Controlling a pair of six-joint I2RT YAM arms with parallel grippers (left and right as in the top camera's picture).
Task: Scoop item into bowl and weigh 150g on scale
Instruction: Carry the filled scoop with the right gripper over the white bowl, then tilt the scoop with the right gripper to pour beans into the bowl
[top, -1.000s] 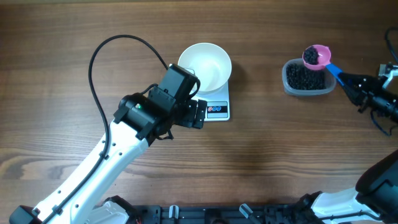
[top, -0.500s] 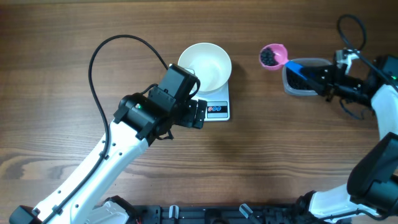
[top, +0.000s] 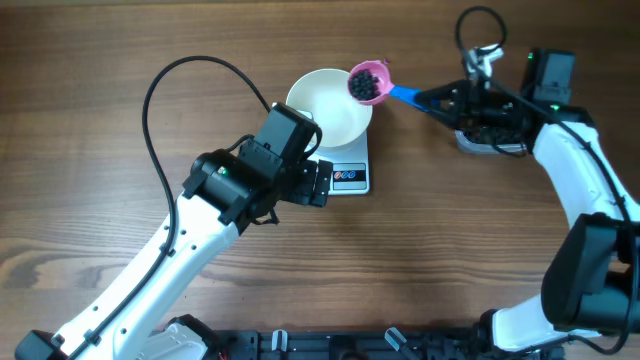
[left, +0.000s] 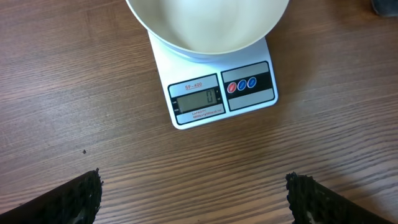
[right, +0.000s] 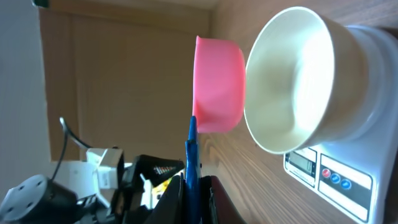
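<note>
Wooden tabletop (top: 450, 250) carries the scale (top: 348, 176) and the white bowl (top: 322, 115) on it. My right gripper (top: 432, 100) is clenched on the pink scoop (top: 368, 82), holding the black beads (top: 362, 87) level over the bowl's two o'clock rim for tipping. My left gripper (left: 196, 205), spread wide and empty, sits at six o'clock, so the right-hand approach is free.

The scale (left: 221, 93) carries the model marking "SF-400", printed on its front panel directly above the display (left: 198, 99). The display reads "0". A line of small print under the display is too fine to read, and any symbols on the round buttons (left: 242, 84) cannot be made out.
</note>
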